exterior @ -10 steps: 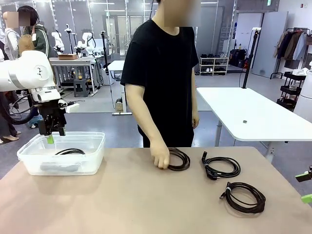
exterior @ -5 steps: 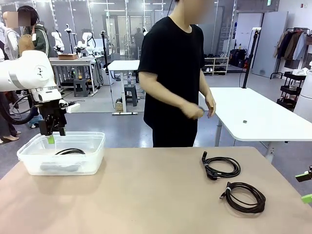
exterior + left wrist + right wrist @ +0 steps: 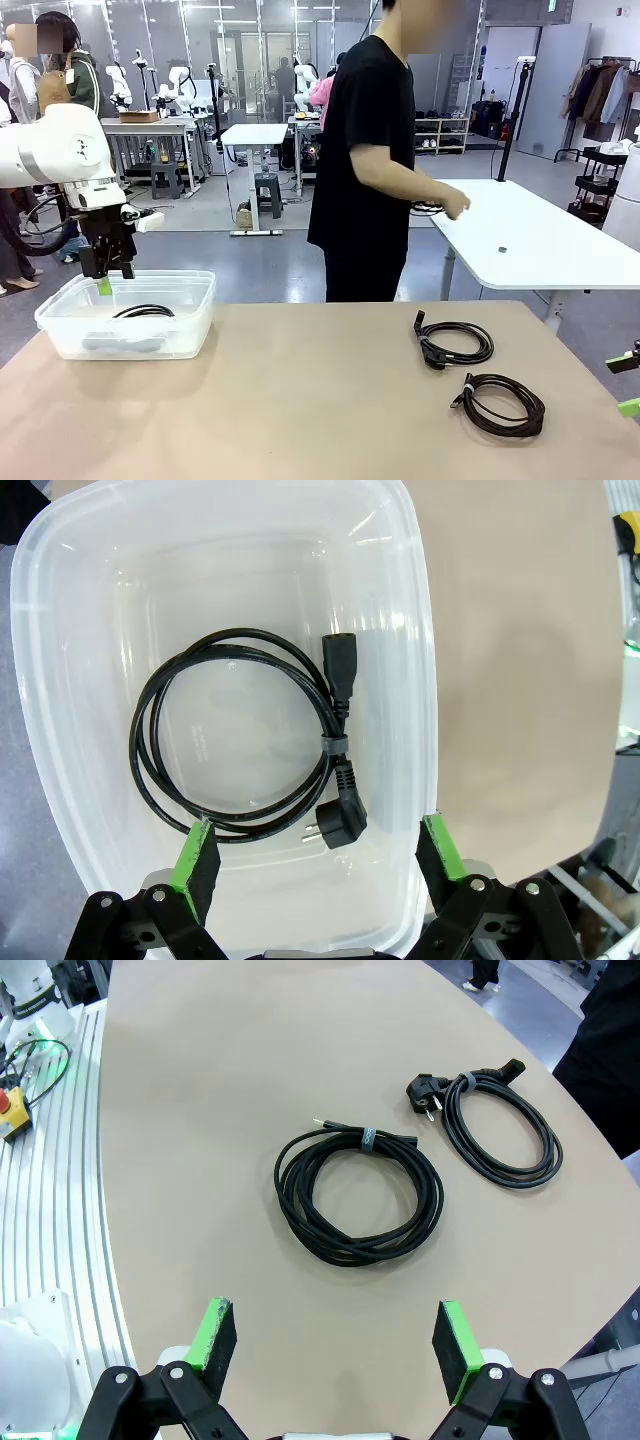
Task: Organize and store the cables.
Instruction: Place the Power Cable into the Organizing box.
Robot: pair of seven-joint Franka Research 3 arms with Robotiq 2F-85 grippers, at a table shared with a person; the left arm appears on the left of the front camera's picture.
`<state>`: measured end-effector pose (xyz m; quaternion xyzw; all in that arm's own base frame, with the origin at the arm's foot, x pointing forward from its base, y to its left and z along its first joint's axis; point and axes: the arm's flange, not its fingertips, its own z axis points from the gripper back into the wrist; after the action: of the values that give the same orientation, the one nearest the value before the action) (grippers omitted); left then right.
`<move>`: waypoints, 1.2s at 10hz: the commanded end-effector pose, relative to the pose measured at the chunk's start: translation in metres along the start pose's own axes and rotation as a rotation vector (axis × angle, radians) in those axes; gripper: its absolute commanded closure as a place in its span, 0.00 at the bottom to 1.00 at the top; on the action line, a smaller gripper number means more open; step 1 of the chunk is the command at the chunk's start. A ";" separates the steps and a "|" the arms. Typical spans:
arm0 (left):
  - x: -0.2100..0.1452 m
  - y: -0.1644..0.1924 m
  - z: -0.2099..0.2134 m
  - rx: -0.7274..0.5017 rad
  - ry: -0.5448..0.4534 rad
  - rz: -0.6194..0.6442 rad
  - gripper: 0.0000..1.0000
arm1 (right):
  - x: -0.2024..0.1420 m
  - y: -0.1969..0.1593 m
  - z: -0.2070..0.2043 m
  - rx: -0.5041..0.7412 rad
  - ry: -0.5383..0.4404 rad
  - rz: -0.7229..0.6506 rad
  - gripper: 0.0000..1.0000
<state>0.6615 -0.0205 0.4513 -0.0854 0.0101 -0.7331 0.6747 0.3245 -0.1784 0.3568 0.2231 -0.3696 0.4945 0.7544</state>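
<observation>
**One cable binned, two left out on the table**

The left gripper (image 3: 318, 858) is held just above the clear bin (image 3: 60, 325), its fingers spread wide and gripping nothing. One coiled cable (image 3: 240, 740) is seen lying flat on the bin's floor, directly under the fingers, with both plugs inside the walls. The step in hand is judged to be the pause between a drop-off and the next pick.

Well to the right of the bin, two more coils are laid on the table (image 3: 300, 400): the first coil (image 3: 455, 343) and, farther from the bin, the second coil (image 3: 360, 1195). The right gripper (image 3: 335, 1340) is held off to the side of both coils, fingers released and empty.

A descent onto the second coil is called for next, a pinch across its bundled strands, then a carry across to the bin. The person (image 3: 370, 150) is turned away from the bin.
</observation>
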 end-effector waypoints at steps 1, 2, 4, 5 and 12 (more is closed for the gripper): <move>-0.003 0.002 0.001 -0.006 -0.003 -0.012 0.00 | 0.005 0.000 0.001 -0.001 -0.009 -0.022 0.00; -0.003 0.002 0.001 -0.006 -0.003 -0.012 0.00 | 0.005 0.000 0.001 -0.001 -0.009 -0.022 0.00; 0.000 0.000 0.000 0.000 0.000 0.000 0.00 | 0.005 0.000 0.001 -0.001 -0.009 -0.022 0.00; 0.002 -0.004 0.021 0.041 -0.022 0.027 0.00 | 0.005 0.000 0.001 -0.001 -0.009 -0.022 0.00; -0.067 -0.190 0.040 0.223 -0.417 0.399 0.00 | 0.005 0.000 0.001 -0.001 -0.009 -0.022 0.00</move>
<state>0.5223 0.0669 0.5217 -0.1547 -0.1438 -0.5608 0.8005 0.3248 -0.1779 0.3569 0.2234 -0.3691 0.4951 0.7541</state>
